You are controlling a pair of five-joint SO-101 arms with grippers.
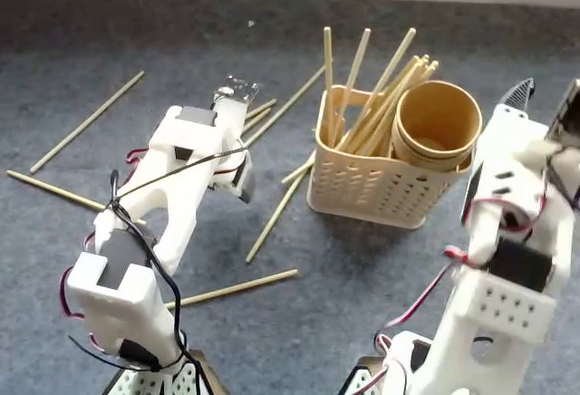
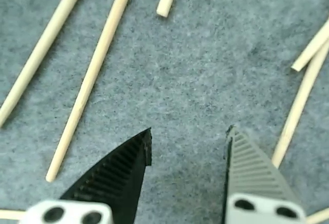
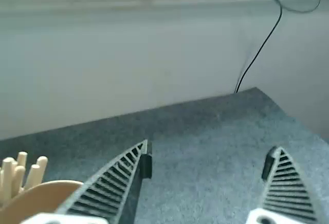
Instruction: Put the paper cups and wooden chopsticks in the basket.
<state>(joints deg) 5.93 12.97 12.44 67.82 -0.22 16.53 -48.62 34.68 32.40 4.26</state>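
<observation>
- The basket stands upright on the bench, right of the middle and nearer the far edge than the near one.
- Stacked cups sit in the basket's right part, tipped a little toward the right edge. Their rim also shows in the right wrist view.
- A bundle of chopsticks fills the basket's left part. It leans against the cups, and its ends fan out well above the basket's rim.
- Loose chopsticks lie flat on the bench:
  - one near the near edge, beside the left arm;
  - two toward the left edge;
  - one slanting just left of the basket;
  - a few between the left tool and the basket.
- The left tool points down at a bare patch of bench left of the basket. Its fingers are spread and pinch nothing. A dark finger and a pale one frame the patch, and loose chopsticks lie on both sides of it, apart from the tips.
- The right tool is raised off the bench just right of the basket, beside the cups. Its fingers are spread wide, hold nothing, and point toward the far right corner.
- A pale wall rises behind the far edge, with a dark cable hanging down it.
</observation>
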